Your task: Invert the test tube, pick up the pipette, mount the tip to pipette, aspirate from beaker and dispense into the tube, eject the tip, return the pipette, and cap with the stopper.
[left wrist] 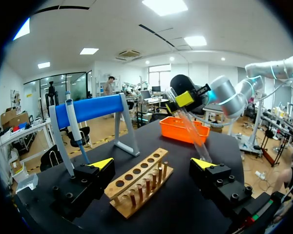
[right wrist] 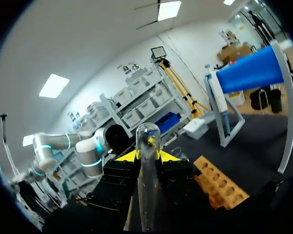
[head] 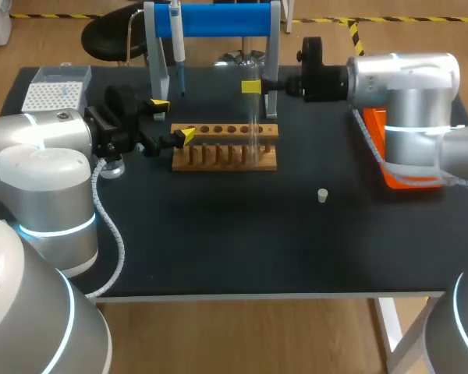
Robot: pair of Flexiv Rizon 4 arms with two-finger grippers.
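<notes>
Right claw (head: 250,86) clamped on the test tube (head: 254,128), over the right end of the wooden rack (head: 218,160), upper middle of frame. Left claw (head: 171,120) spread apart, just left of the rack. Stopper (head: 323,195) right of centre on the worktop (head: 218,249).

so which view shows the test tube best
The right wrist view: the test tube fills the middle, rounded end clear, gripped in the right pincer. The left wrist view shows it tilted, smaller, near the wooden rack. The head view shows only a faint glassy streak.
</notes>
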